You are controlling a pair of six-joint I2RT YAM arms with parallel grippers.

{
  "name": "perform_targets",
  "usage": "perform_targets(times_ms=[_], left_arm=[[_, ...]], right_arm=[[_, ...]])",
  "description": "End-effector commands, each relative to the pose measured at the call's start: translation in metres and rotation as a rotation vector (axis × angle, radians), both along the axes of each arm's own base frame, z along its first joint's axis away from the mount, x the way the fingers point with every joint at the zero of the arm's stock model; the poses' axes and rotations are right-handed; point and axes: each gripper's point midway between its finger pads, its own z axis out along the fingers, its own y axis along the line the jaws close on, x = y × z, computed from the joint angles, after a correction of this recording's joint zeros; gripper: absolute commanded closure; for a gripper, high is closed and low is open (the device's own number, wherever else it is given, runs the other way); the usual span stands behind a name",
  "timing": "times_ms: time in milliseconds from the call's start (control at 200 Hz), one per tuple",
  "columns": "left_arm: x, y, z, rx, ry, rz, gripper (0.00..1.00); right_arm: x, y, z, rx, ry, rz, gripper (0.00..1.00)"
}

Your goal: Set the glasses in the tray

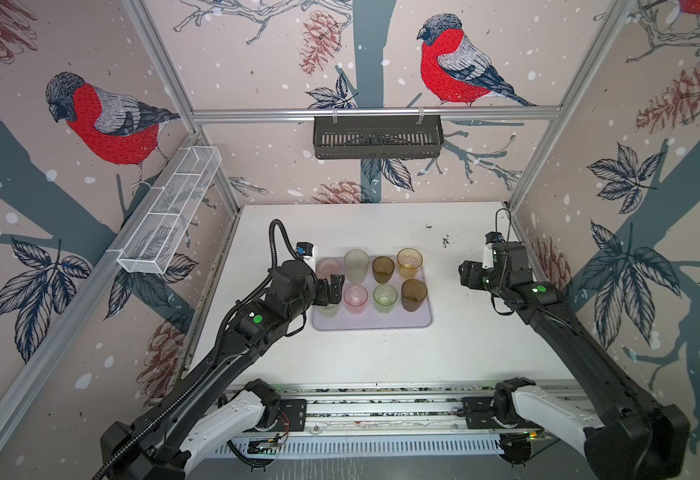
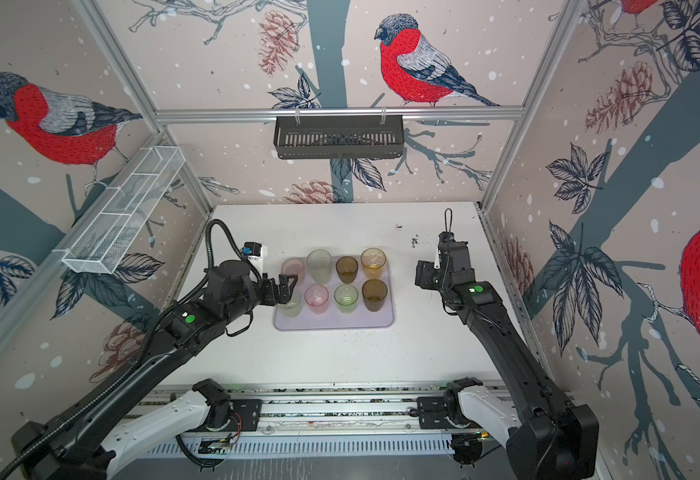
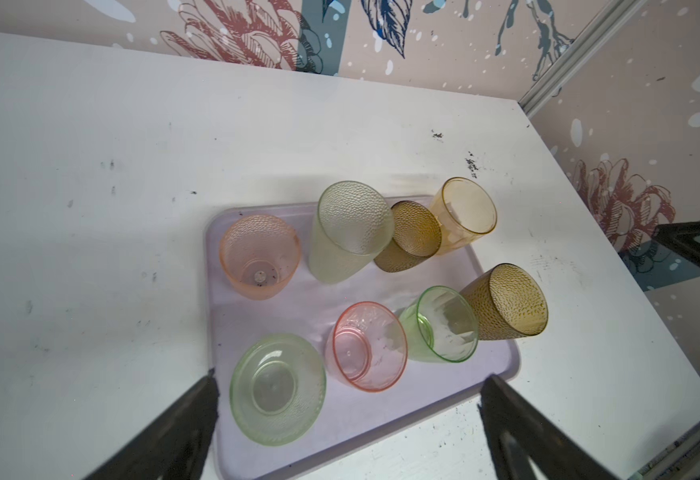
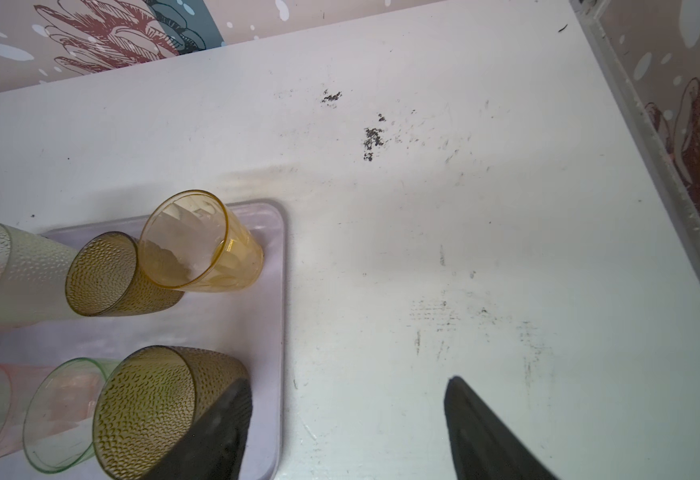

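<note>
Where the two black arms [image 1: 215, 361] reach in from 6 o'clock, the white counter [image 1: 381, 361] is the largest thing, and it has dark scuff marks [image 1: 445, 241] toward its 1 o'clock corner. About at its middle lies the pale lavender tray [image 1: 375, 324], with the long side going from 9 to 3 o'clock.

The left pincer [image 1: 335, 289] hangs over the 8 o'clock corner of the tray, its jaws wide apart and gripping nothing. The right pincer [image 4: 348, 381] is at 3 o'clock from the tray, clearly apart from it and above bare counter. Its jaws are also apart, with nothing between them. In the right wrist view one of its fingers [image 4: 215, 432] covers a part of the nearest glass.

All eight glasses [image 1: 355, 298] stand upright inside the tray, in two rows of four. The row at 12 o'clock, read from 9 to 3, has:
- a frosted pink glass [image 1: 326, 266]
- a tall pale frosted glass [image 1: 356, 264]
- a small olive-brown glass [image 1: 383, 270]
- a yellow-amber glass [image 1: 409, 262]

The row at 6 o'clock has:
- a low pale green glass [image 3: 277, 388], directly under the left pincer
- a clear pink glass [image 3: 365, 347]
- a brighter green glass [image 1: 385, 297]
- a dark olive-brown glass [image 1: 414, 294]

Each arm carries a round green sticker [image 1: 258, 319]. Any print on the arms is too small to read.
</note>
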Motion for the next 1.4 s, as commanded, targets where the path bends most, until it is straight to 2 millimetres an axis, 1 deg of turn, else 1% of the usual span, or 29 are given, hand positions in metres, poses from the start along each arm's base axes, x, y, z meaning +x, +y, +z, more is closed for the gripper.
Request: perform_targets(times_ms=[0,125,150,185,195,385,475,585,655,725,775,820,865,925,966,1066,1131,1181,1211,1306,1396], left_arm=[[0.0,0.014,-0.004,-0.004,0.012,0.047,0.02],[0.0,0.028,-0.01,-0.007,0.021,0.096,0.02],[-0.001,0.032,-0.011,-0.003,0.022,0.106,0.02],[0.0,0.037,-0.013,0.005,0.025,0.126,0.02],[0.0,0.039,-0.013,0.007,0.025,0.134,0.02],[0.004,0.077,-0.013,0.067,-0.003,0.27,0.02],[0.007,0.093,-0.016,0.093,-0.01,0.332,0.02],[0.009,0.113,-0.025,0.121,-0.008,0.423,0.02],[0.009,0.134,-0.033,0.136,-0.008,0.545,0.02],[0.003,0.162,-0.039,0.16,-0.016,0.721,0.02],[0.001,0.174,-0.039,0.168,-0.041,0.791,0.02],[0.003,0.178,-0.04,0.178,-0.073,0.803,0.02],[0.005,0.182,-0.04,0.193,-0.104,0.817,0.02],[0.004,0.189,-0.048,0.226,-0.128,0.849,0.02],[0.003,0.193,-0.053,0.248,-0.142,0.863,0.02],[-0.002,0.207,-0.063,0.289,-0.178,0.933,0.02],[-0.003,0.211,-0.068,0.317,-0.217,0.94,0.02],[-0.003,0.212,-0.073,0.34,-0.252,0.929,0.02],[-0.002,0.212,-0.07,0.335,-0.295,0.929,0.02],[-0.003,0.212,-0.077,0.357,-0.369,0.898,0.02],[-0.004,0.21,-0.085,0.385,-0.393,0.864,0.02]], right_arm=[[0.008,-0.01,0.01,-0.024,-0.069,-0.019,0.23],[0.01,-0.022,0.008,-0.034,-0.081,-0.048,0.17],[0.011,-0.024,0.007,-0.033,-0.083,-0.052,0.13],[0.012,-0.026,0.006,-0.03,-0.085,-0.059,0.02],[0.012,-0.027,0.005,-0.03,-0.085,-0.061,0.0],[0.019,-0.038,0.001,-0.035,-0.105,-0.075,0.0],[0.022,-0.043,0.005,-0.036,-0.138,-0.087,0.0],[0.023,-0.052,0.009,-0.048,-0.191,-0.116,0.0],[0.022,-0.066,0.011,-0.064,-0.233,-0.173,0.0],[0.019,-0.083,0.012,-0.085,-0.271,-0.258,0.0],[0.016,-0.096,0.011,-0.103,-0.299,-0.319,0.0],[0.014,-0.105,0.01,-0.114,-0.325,-0.367,0.0],[0.011,-0.113,0.003,-0.121,-0.342,-0.403,0.0],[0.007,-0.124,-0.004,-0.13,-0.364,-0.45,0.0],[0.006,-0.127,-0.01,-0.136,-0.373,-0.465,0.0],[0.007,-0.122,-0.021,-0.134,-0.406,-0.419,0.0],[0.008,-0.12,-0.026,-0.135,-0.43,-0.404,0.0],[0.009,-0.119,-0.031,-0.135,-0.442,-0.4,0.0],[0.009,-0.119,-0.035,-0.133,-0.447,-0.396,0.0],[0.012,-0.118,-0.047,-0.136,-0.441,-0.388,0.0],[0.014,-0.12,-0.06,-0.135,-0.425,-0.394,0.0]])
